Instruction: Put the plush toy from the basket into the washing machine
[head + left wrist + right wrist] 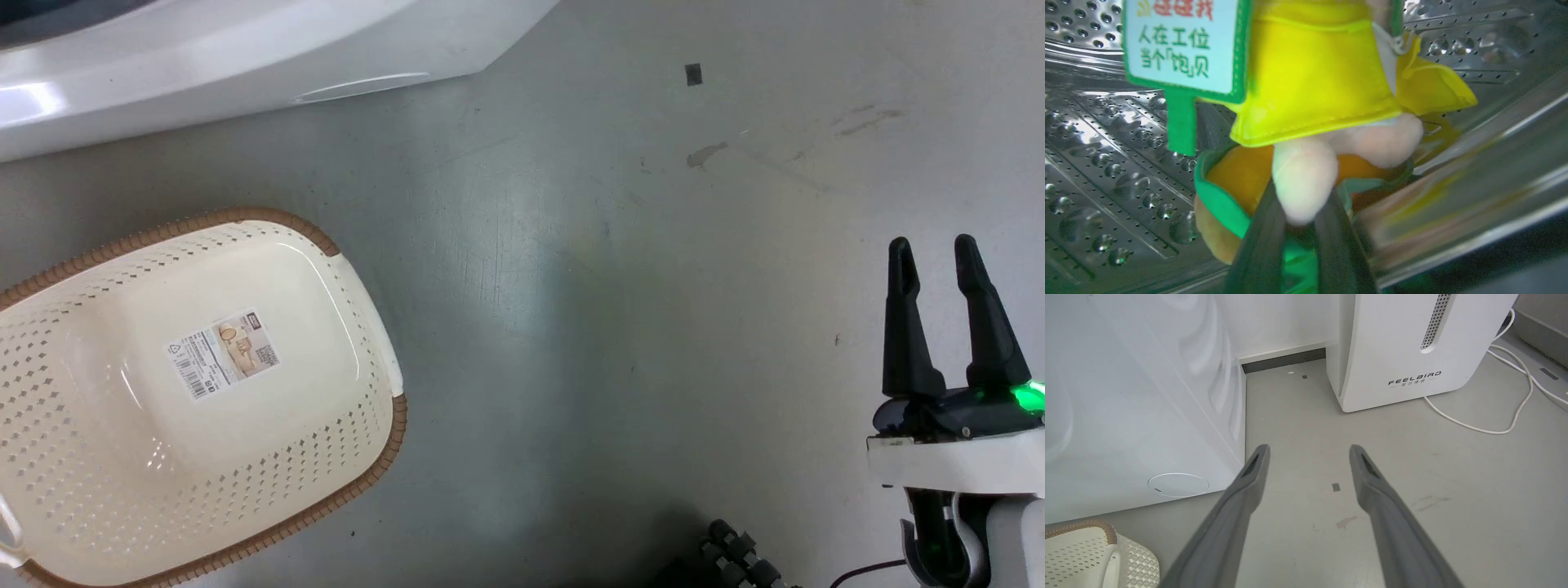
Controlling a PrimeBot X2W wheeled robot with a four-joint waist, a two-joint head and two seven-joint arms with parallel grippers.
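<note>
Left wrist view: pretty much all plush toy (1314, 69), hanging inside the washing machine's steel drum (1106, 143).
Left gripper (1302, 196): jaws pinching a thin bit of the toy, a dark finger tight on each side of it.
Toy vs jaws: one peach leg hangs over the fingertips from 12 o'clock. The yellow cloth body is straight up at 12, and the green-and-orange burger base (1224, 196) bulges out around 9 o'clock of the tips.
Hang tag (1182, 41): green-edged white tag with green print, up at 11 o'clock, beside the yellow cloth.
Drum wall: shiny perforated metal curving behind and under the toy. Can't tell if the toy touches it.
Head view, basket (359, 482): sits on the grey floor (612, 327) at 8 o'clock, with the paper label (224, 354) plain to see on its inner bottom.
Washing machine (204, 73): white front edge at 11 o'clock, a strip of floor between it and the basket.
Right gripper (932, 245): at 4 o'clock, jaws spread with nothing between them, hanging over bare floor well apart from the basket.
Right wrist view: white FEELBIRD appliance (1404, 347) at 1 o'clock, a white cable (1515, 416) looping on the floor at 2.
</note>
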